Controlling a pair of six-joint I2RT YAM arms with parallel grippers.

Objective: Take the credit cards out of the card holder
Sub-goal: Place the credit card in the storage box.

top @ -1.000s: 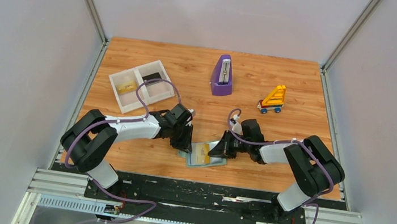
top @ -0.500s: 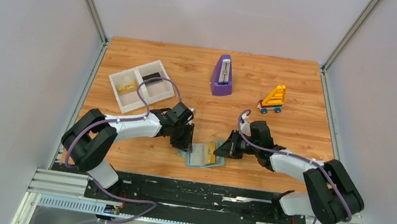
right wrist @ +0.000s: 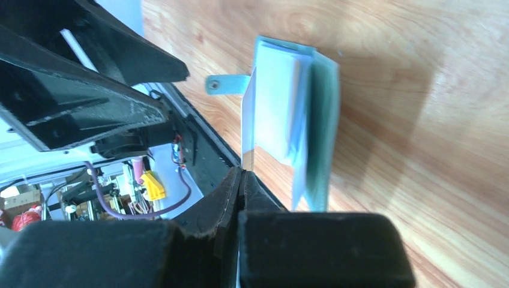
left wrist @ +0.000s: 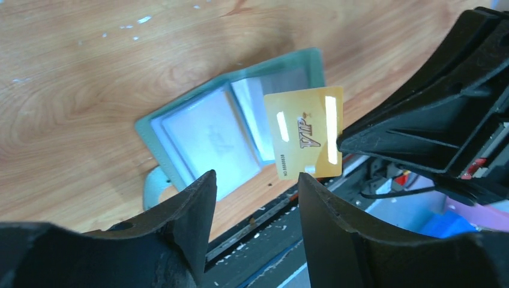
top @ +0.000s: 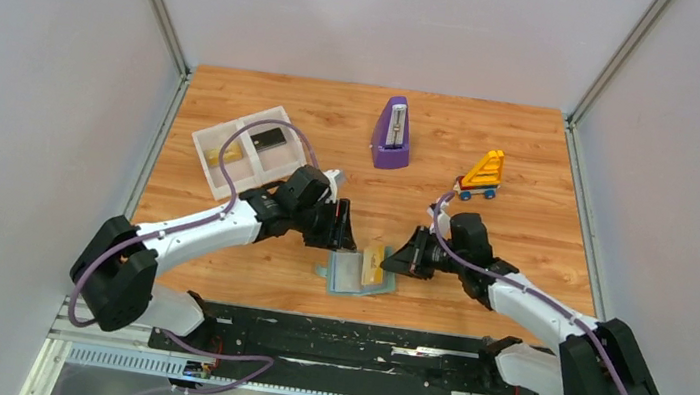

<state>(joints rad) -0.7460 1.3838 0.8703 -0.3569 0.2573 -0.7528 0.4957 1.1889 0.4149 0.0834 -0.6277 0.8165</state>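
The pale teal card holder (top: 348, 276) (left wrist: 210, 135) (right wrist: 303, 114) lies open on the wood near the front edge, its strap tab (right wrist: 225, 84) sticking out. My right gripper (top: 406, 261) (right wrist: 242, 174) is shut on a gold credit card (top: 374, 264) (left wrist: 306, 141), which it holds just above the holder's right page; the right wrist view shows this card edge-on (right wrist: 246, 123). My left gripper (top: 340, 229) (left wrist: 257, 177) hangs open above the holder's left side with nothing between its fingers. A dark card (top: 268, 137) lies in the white tray.
The white two-compartment tray (top: 215, 137) stands at the back left, with a small yellow item (top: 227, 155) in its left compartment. A purple metronome (top: 392, 132) and a yellow toy vehicle (top: 481, 173) stand farther back. The black base rail (top: 349, 334) runs along the near edge.
The left gripper opened, let go of the holder and lifted back. The right gripper lifted the gold card up, out of the holder's pocket.
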